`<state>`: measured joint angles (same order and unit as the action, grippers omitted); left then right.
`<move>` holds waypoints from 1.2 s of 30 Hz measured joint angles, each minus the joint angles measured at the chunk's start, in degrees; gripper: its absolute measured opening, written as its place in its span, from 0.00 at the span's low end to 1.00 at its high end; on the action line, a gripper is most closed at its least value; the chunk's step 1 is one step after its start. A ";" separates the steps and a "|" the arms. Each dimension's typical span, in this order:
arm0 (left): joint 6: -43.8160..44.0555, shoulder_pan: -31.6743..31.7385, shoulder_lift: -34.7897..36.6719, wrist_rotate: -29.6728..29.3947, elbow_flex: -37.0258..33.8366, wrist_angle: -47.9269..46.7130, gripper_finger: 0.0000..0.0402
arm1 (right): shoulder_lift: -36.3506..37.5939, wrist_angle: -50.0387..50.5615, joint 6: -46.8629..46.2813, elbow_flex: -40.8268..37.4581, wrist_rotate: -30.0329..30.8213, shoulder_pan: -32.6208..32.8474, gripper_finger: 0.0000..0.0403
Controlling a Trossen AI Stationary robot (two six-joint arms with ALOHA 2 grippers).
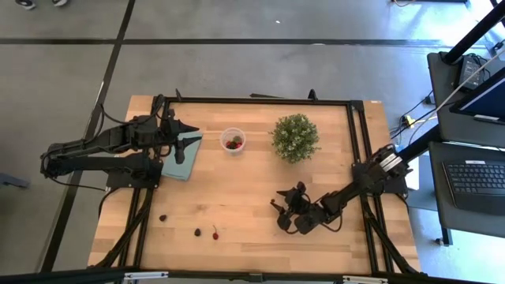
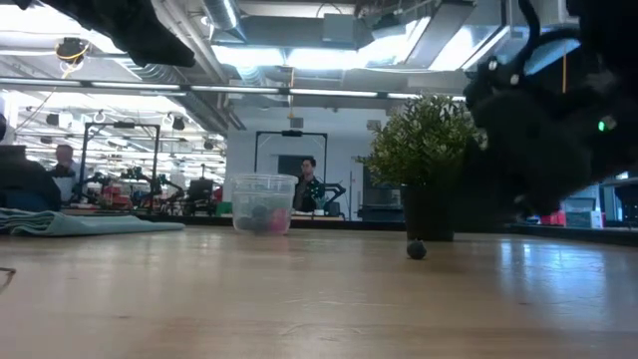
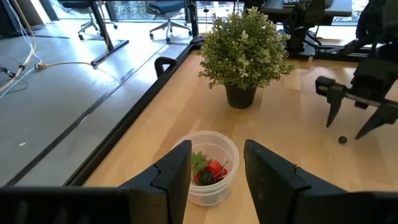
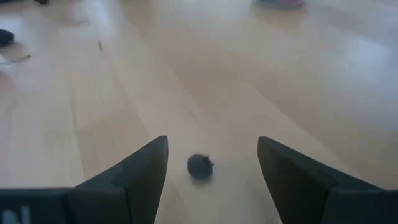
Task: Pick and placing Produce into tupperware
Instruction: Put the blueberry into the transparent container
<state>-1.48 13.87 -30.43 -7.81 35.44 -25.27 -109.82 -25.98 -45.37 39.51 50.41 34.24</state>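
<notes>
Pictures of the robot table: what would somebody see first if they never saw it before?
Probably the bushy green plant standing toward the far right of the table. Next to it, near the middle, sits the clear cup with red and dark fruit inside. Nearer the front, the right pincer hangs open over a tiny dark berry, while the left pincer waits beside the cup.

left gripper (image 1: 192,136) hangs over the table's left side, fingers apart; right gripper (image 1: 282,213) low, jaws wide.
</notes>
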 joint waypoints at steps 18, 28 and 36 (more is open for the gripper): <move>1.40 0.00 0.02 0.00 0.00 -4.55 0.35 | -5.67 -4.95 2.39 0.33 -0.32 0.04 0.56; 1.38 0.00 0.00 0.00 0.00 -4.55 0.35 | -5.56 -4.71 4.07 1.71 -5.84 -3.02 0.49; 1.36 -0.02 0.01 0.00 0.00 -5.72 0.35 | -5.49 -0.32 2.51 1.88 -6.96 -2.28 0.46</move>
<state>-0.12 13.85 -30.42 -7.81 35.44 -31.00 -115.31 -26.30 -42.86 41.39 43.44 31.96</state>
